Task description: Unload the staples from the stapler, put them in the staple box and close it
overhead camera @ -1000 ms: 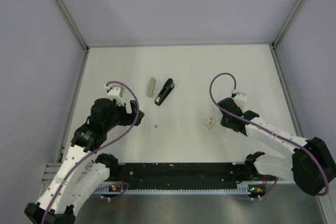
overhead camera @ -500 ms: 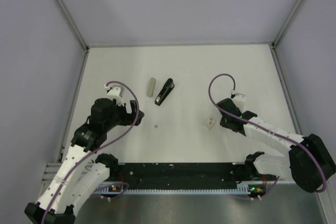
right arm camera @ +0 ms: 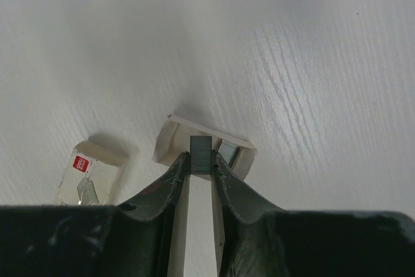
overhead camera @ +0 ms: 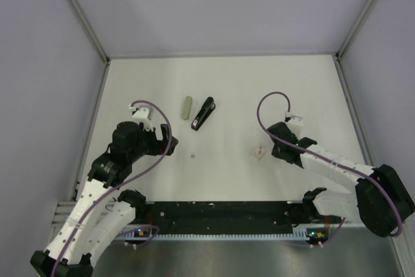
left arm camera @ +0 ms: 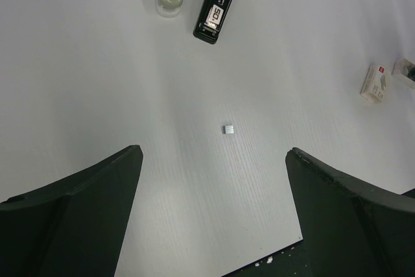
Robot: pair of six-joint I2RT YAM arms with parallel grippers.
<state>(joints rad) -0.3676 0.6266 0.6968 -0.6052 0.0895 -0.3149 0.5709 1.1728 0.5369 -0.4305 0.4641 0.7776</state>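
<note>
On counter (overhead camera: 292, 82), back-centre, stapler (overhead camera: 203, 113) hasn't moved, lying beside grey bar (overhead camera: 187, 106). R fingers (right arm camera: 172, 183), clamped on staple strip (right arm camera: 200, 154), edged a touch lower at open white tray (right arm camera: 170, 141). L fingers (left arm camera: 84, 205) wide apart, unchanged.

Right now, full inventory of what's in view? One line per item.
slim black oblong stapler: 1, black with a pale metal end, far middle of the table
short grey-green bar: 1, grey-green, just left of the stapler, apart from it
tiny metallic square piece: 1, silver, loose on the table nearer than the stapler
small white open cardboard tray: 1, white, right of centre
small white sleeve with red mark: 1, white, lying beside the tray
grey staple strip: 1, dark grey, over the tray
white table: 1, white, walled
left claw: 1, black, open, empty
right claw: 1, black, pinching the staple strip
</note>
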